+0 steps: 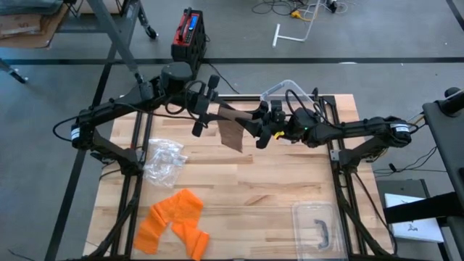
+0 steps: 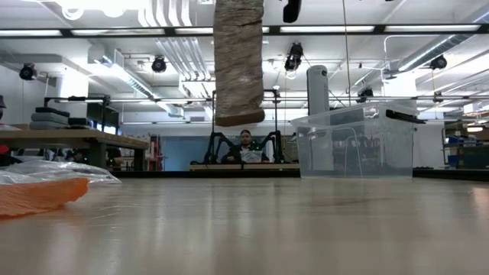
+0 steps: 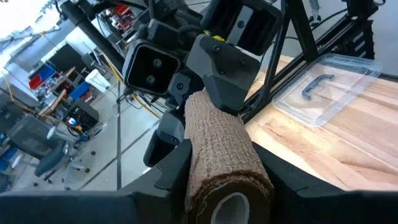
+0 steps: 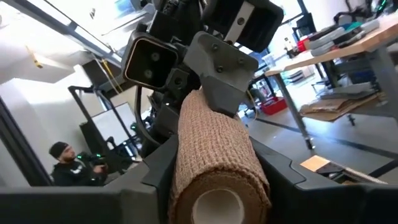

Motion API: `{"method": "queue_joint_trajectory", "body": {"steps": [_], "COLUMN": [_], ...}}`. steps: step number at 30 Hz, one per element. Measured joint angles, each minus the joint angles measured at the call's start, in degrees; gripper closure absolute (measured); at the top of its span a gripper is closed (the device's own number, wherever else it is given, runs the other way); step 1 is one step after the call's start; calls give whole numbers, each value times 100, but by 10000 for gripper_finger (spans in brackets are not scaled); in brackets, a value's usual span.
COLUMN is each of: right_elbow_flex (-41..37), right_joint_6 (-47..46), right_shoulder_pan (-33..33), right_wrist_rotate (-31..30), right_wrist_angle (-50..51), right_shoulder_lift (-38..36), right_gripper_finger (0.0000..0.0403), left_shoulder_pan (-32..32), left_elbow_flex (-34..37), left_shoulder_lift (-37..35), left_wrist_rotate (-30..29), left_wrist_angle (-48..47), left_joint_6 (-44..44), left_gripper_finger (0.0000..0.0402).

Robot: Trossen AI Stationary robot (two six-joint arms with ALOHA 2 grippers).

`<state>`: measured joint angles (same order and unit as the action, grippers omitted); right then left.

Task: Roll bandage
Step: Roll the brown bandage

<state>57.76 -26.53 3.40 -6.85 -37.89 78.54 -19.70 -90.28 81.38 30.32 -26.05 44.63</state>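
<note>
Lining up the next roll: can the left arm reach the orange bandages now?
Probably not yet: the left hand and right hand both grip the brown bandage in mid-air. The orange bandages lie uncovered on its side.

Orange cloth (image 1: 172, 223) lies crumpled near the table's front-left, crinkled plastic bag (image 1: 164, 161) just behind it, clear box lid (image 1: 317, 226) front-right.

Bandage (image 1: 230, 132) hangs above the table (image 1: 254, 181) between both arms' tools.
</note>
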Motion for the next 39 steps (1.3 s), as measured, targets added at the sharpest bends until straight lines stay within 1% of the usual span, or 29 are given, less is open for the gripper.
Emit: {"method": "queue_joint_trajectory", "body": {"steps": [4,8,13,14,18,20,24,29,33,39], "right_elbow_flex": [0,0,0,0,0,0,0,0,0,0], "right_joint_6": [227,685,1170,1256,1451,1480,1492,1509,1578,1677], "right_shoulder_pan": [-2,-2,0,0,-2,-3,2,0,0,0], "right_wrist_rotate": [-39,-151,-338,-375,-374,-370,-385,-372,-376,-385], "right_wrist_angle": [-8,-48,-20,-13,-11,-9,67,201,195,332], "right_shoulder_lift": [0,0,0,0,0,0,0,-24,-137,-317], "right_gripper_finger": [262,260,268,270,274,273,272,278,280,280], "left_shoulder_pan": [-7,-114,-231,-233,-232,-231,-251,-256,-254,-320], "left_elbow_flex": [0,4,4,4,4,4,4,4,4,4], "left_shoulder_lift": [-2,-41,-36,-22,69,104,227,349,426,398], "left_wrist_rotate": [-29,-24,57,133,751,770,593,558,577,601], "left_wrist_angle": [-10,-47,-35,20,128,153,416,648,618,677], "left_joint_6": [-692,-1964,-3075,-3210,-3455,-3579,-3628,-3702,-3766,-3767], "left_gripper_finger": [245,209,157,146,111,101,97,109,129,172]}}
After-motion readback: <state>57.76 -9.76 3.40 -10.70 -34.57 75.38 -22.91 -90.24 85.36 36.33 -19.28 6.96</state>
